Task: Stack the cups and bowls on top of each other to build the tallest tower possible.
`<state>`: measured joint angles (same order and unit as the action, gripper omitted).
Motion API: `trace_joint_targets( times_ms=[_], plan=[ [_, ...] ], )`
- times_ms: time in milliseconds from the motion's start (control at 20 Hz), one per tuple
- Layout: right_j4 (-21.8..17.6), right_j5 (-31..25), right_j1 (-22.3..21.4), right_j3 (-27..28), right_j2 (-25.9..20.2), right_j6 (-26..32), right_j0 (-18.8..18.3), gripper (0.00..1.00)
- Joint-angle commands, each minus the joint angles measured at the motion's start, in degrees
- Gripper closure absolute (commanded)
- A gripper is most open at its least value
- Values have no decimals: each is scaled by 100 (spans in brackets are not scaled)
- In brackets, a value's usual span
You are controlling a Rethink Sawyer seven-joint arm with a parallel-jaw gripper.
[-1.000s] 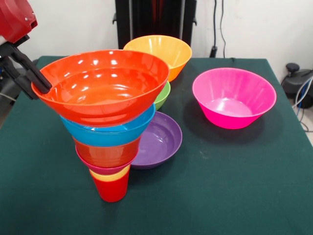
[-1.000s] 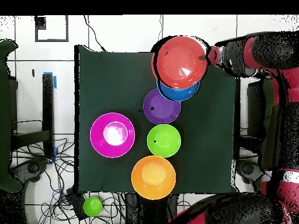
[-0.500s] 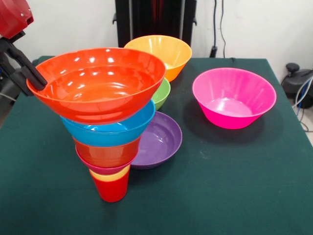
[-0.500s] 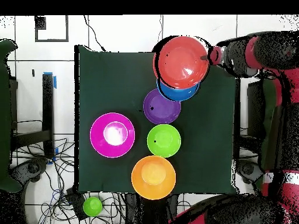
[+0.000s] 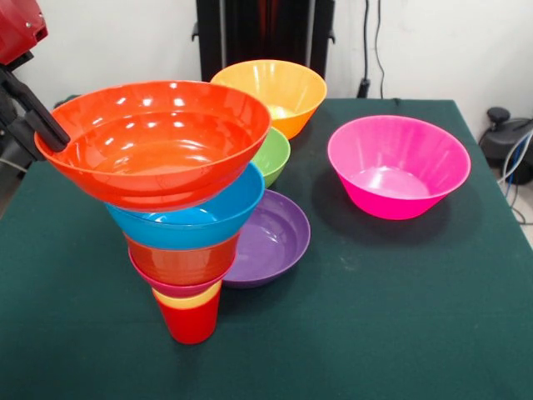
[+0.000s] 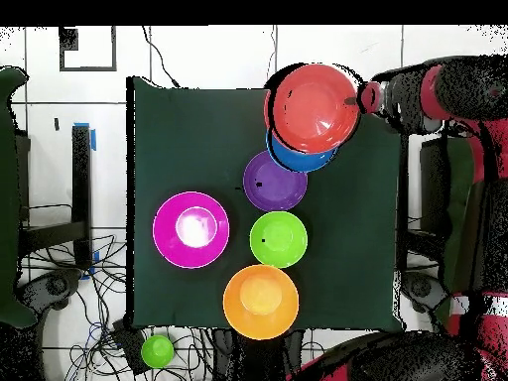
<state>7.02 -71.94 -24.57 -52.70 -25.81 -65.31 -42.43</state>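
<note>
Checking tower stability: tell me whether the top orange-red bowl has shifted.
Yes. The orange-red bowl shifted slightly leftward over the blue bowl, away from the light orange bowl.

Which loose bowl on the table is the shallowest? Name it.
The purple bowl. It is flat and dish-like, lying beside the tower, while the green bowl, light orange bowl and magenta-pink bowl all have deep, steep walls.

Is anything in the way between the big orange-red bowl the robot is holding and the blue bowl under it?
Nothing visible is. The gripper pinches the rim of the orange-red bowl, which sits tilted right above the blue bowl on the tower. The other bowls stand off to the side.
</note>
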Motion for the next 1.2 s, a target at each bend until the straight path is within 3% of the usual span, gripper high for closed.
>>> trace_joint_targets(
  times_ms=[50,1200],
  plan=[
    [-33,-647,-83,-50,123,-1038,264,100],
    [180,-323,-348,-671,186,-1128,284,100]
  ],
)
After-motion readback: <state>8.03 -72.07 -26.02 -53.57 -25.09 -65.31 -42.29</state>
